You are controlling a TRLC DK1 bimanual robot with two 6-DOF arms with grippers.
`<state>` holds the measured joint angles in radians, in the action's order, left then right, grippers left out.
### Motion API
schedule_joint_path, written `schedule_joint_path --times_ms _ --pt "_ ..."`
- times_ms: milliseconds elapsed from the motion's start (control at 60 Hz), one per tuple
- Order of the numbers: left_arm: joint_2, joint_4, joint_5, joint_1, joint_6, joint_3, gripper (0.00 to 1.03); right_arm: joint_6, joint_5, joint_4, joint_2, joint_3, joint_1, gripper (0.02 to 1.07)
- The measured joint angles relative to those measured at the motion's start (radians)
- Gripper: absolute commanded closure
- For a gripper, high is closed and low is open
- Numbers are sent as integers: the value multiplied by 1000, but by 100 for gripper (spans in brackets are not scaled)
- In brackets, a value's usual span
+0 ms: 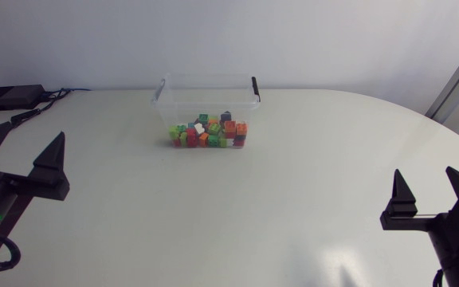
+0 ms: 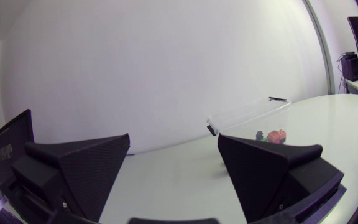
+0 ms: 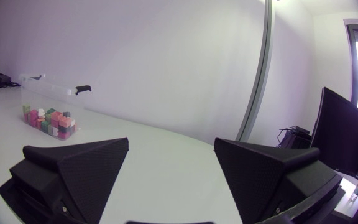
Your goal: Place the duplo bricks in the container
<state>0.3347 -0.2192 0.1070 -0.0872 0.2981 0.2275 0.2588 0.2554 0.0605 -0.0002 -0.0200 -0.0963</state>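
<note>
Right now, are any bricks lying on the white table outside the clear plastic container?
No, the colourful duplo bricks all sit inside the clear plastic container.

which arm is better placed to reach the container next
Left. In the head view the container sits left of centre, closer to the open left gripper than to the open right gripper. All visible bricks already lie inside it.

The container [image 1: 166,101] was clear plastic with black handle clips. Its bricks [image 1: 208,132] were green, orange, red and white. The table [image 1: 237,207] was plain white.
</note>
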Motion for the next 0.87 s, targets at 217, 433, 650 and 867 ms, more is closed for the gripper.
schedule_joint_path --times_ms 217,433,650,867 --pt "-108 74 -32 27 -88 -70 6 -76 -84 -16 0 0 30 7" --pt "-225 154 -70 55 -179 -140 6 -157 -177 -37 0 0 62 7" --pt "-320 222 -100 79 -256 -206 6 -224 -246 -54 0 0 87 7" --pt "-328 222 -100 80 -273 -210 6 -233 -252 -57 0 0 92 7"
